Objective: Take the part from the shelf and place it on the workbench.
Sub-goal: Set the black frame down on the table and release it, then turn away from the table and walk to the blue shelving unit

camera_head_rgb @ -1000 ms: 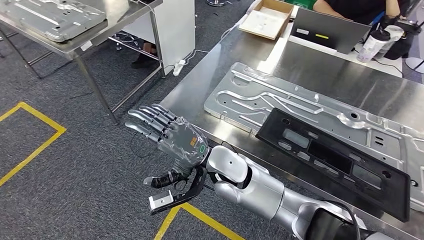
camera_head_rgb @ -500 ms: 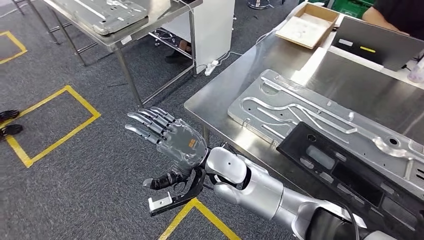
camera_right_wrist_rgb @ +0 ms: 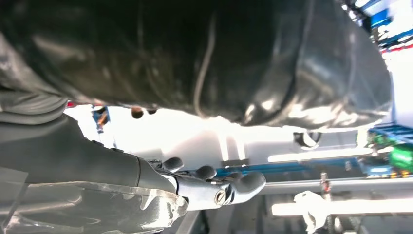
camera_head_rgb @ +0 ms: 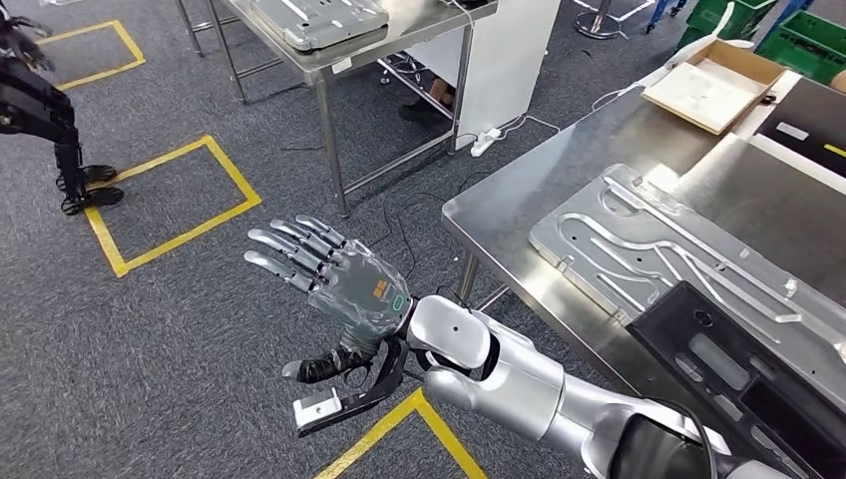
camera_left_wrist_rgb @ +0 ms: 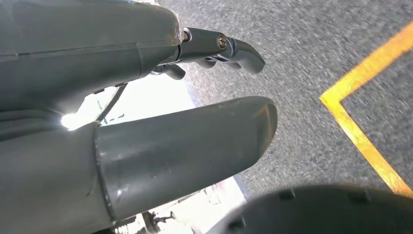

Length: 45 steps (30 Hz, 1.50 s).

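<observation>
My right hand (camera_head_rgb: 339,284) reaches out over the grey carpet, left of the workbench (camera_head_rgb: 519,200), with its fingers spread and nothing in it. In the right wrist view the same hand (camera_right_wrist_rgb: 97,185) is bare under a big dark shiny shape. The left wrist view has my left hand (camera_left_wrist_rgb: 146,122) over the carpet, thumb and fingers apart, holding nothing. A long black panel (camera_head_rgb: 748,384) lies on the workbench, partly over a silver stamped plate (camera_head_rgb: 648,249).
A second steel table (camera_head_rgb: 399,35) with a silver plate (camera_head_rgb: 319,20) stands at the back. Yellow floor markings (camera_head_rgb: 170,190), a power strip with cables (camera_head_rgb: 486,142), a cardboard box (camera_head_rgb: 710,82) and green crates (camera_head_rgb: 798,30) are around. A dark jointed object (camera_head_rgb: 45,100) stands far left.
The camera has swung left, so the workbench and its parts slide to the right of the picture. My right hand keeps its pose, fingers spread and holding nothing.
</observation>
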Each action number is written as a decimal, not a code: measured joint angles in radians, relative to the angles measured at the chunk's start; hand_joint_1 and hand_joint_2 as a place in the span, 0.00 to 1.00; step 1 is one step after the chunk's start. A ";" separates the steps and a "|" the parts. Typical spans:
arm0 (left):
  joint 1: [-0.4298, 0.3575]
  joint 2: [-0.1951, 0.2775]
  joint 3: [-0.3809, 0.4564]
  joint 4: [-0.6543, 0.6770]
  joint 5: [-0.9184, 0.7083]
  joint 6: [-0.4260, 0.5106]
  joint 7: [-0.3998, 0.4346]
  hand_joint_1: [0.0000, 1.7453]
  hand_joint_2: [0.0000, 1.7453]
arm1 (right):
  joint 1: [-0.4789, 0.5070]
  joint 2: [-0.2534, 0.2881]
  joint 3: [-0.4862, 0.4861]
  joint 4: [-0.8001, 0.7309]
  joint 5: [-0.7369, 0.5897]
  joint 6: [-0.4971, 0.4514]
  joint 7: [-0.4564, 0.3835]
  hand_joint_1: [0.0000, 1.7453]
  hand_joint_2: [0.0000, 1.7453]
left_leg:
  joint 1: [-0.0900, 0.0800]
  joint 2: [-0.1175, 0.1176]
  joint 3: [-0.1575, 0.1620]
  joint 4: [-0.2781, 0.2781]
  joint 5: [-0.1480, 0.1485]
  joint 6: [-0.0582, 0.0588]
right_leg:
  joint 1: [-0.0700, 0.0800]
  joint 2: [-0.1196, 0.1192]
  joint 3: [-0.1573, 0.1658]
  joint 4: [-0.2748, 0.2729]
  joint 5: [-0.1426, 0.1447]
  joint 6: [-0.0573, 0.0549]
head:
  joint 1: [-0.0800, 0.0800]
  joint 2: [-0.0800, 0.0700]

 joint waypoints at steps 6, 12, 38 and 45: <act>0.000 0.000 -0.001 0.000 0.002 0.012 0.008 0.00 0.00 | 0.003 -0.003 0.006 0.006 0.000 0.004 0.001 0.00 0.00 | -0.005 -0.075 0.000 0.006 0.000 0.004 | 0.002 0.055 -0.023 -0.005 0.064 -0.014 | 0.000 0.000; 0.003 0.000 -0.004 0.000 0.011 0.014 0.018 0.00 0.00 | -0.002 -0.003 0.008 0.007 -0.001 0.009 0.002 0.00 0.00 | 0.000 -0.121 -0.017 0.007 0.010 -0.027 | 0.003 0.079 0.037 -0.147 0.117 -0.031 | 0.001 0.000; -0.003 -0.010 -0.017 0.000 0.007 0.023 0.035 0.00 0.00 | 0.038 -0.036 0.013 0.008 -0.017 0.009 0.014 0.00 0.00 | -0.006 -0.095 0.005 0.010 -0.011 -0.001 | 0.000 0.075 -0.006 -0.068 0.099 -0.015 | -0.001 0.000; 0.001 -0.009 -0.021 0.000 0.005 0.023 0.041 0.00 0.00 | 0.032 -0.036 0.013 0.007 -0.018 0.010 0.012 0.00 0.00 | -0.003 -0.066 -0.033 0.067 -0.043 -0.035 | 0.002 0.040 0.042 -0.162 0.125 -0.047 | -0.002 0.000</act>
